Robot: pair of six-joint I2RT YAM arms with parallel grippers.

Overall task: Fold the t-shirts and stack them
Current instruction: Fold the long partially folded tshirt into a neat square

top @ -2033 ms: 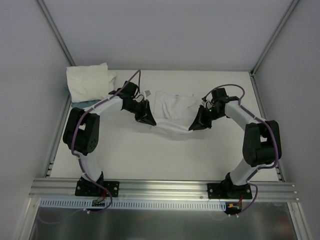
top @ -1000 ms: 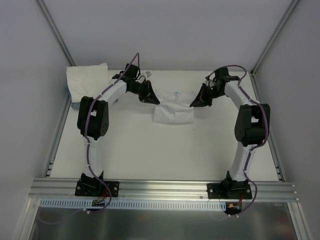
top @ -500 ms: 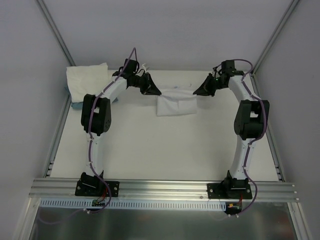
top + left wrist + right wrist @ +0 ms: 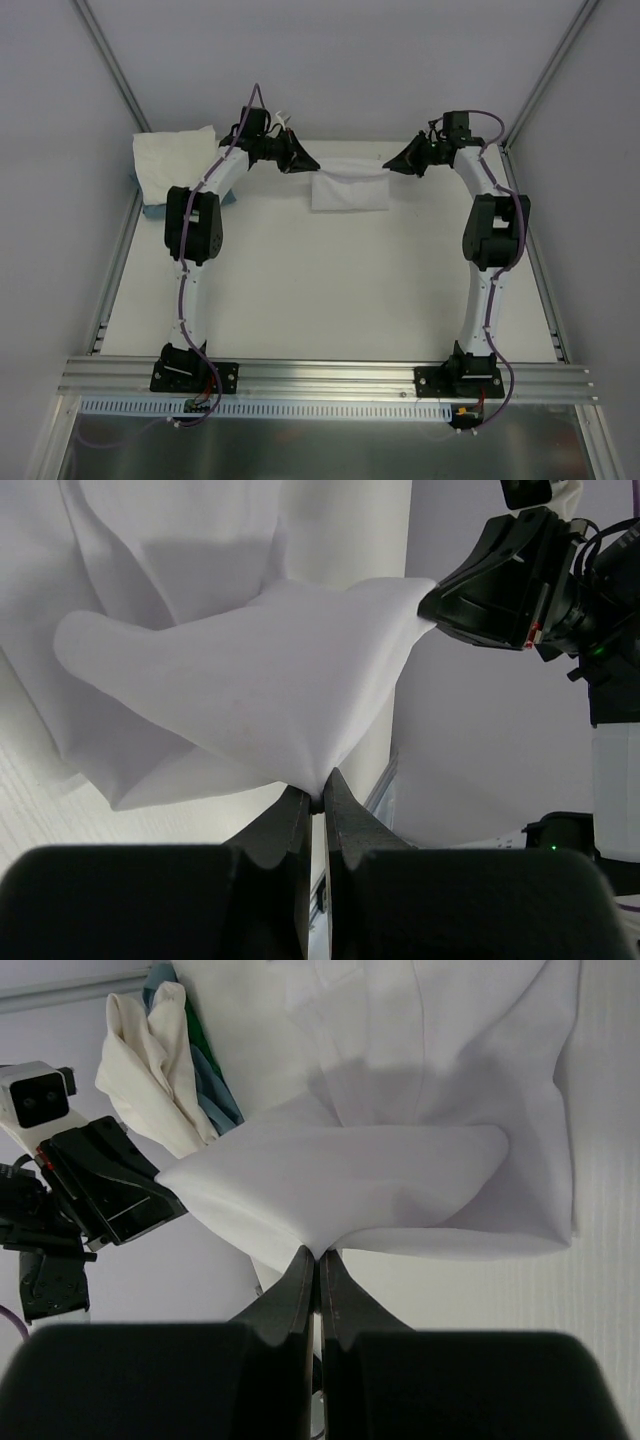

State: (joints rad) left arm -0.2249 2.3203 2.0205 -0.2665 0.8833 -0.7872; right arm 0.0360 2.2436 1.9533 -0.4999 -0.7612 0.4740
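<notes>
The left end effector point(image 4: 315, 802) was closed to a narrow slit, its black jaws pinching one edge of a plain white short-sleeved t-shirt of thin soft cloth point(image 4: 350, 188). The right end effector point(image 4: 317, 1256) was pressed shut in the same way on the opposite edge of that garment. Between the two, the held edge was drawn out in a nearly straight line from left to right, raised above the flat white table point(image 4: 330, 300). The rest of the t-shirt fell away from that line toward the near side, and in the wrist views its lower layers appeared to lie in soft folds on the table.

The t-shirt sat at the far middle of the table. In the far left corner lay a pile of folded white t-shirts point(image 4: 175, 160), with a teal-blue flat item point(image 4: 152, 209) showing under its near edge. The pile was well apart from the held garment, and nothing stood between the end effectors.

The left arm point(image 4: 190, 230) and the right arm point(image 4: 493, 235) both rose from their bases on the near aluminium rail point(image 4: 320, 375). Each stretched almost fully toward the far side, wrists turned inward to face each other.
</notes>
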